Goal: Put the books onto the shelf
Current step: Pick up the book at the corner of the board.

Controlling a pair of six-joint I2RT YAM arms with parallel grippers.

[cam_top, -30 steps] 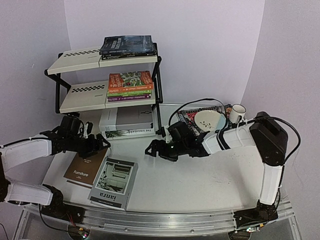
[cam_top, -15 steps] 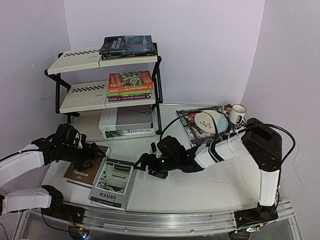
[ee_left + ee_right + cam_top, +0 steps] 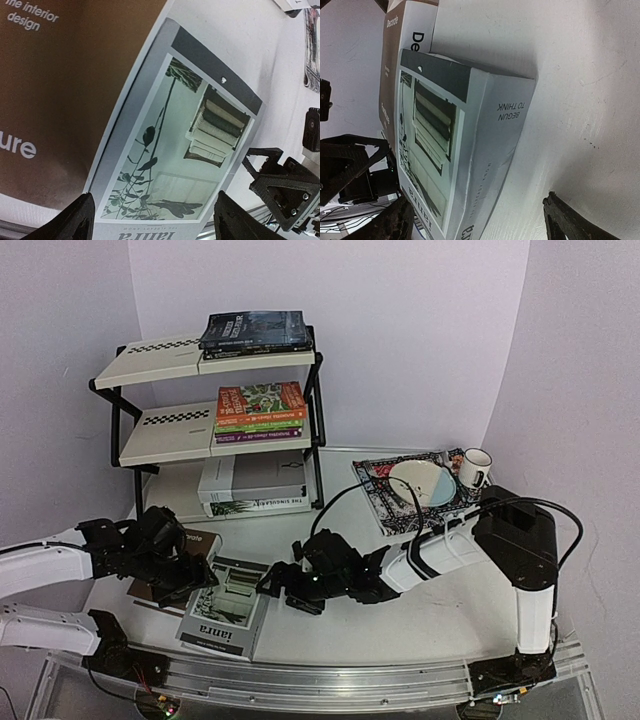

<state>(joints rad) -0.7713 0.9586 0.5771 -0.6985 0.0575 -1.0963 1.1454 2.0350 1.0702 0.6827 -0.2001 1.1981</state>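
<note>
Table (image 3: 430,615), white, carries a black-framed three-tier shelf (image 3: 160,361) at the back left, with dark books (image 3: 252,332) on the top tier, an orange, green and purple stack (image 3: 260,410) on the middle tier, and a thick white-grey book (image 3: 252,486) on top of another on the bottom tier. Grey book (image 3: 228,612) lies flat near the front edge, just beside a brown book (image 3: 158,590). Left gripper (image 3: 155,222) is above the grey book and right gripper (image 3: 480,225) at its right edge, both spread wide and holding nothing.

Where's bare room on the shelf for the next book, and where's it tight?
Bare: left half of the top tier, beside the dark books; left half of the middle tier, beside the colourful stack. Crowded: left gripper and right gripper flank the grey book.
</note>
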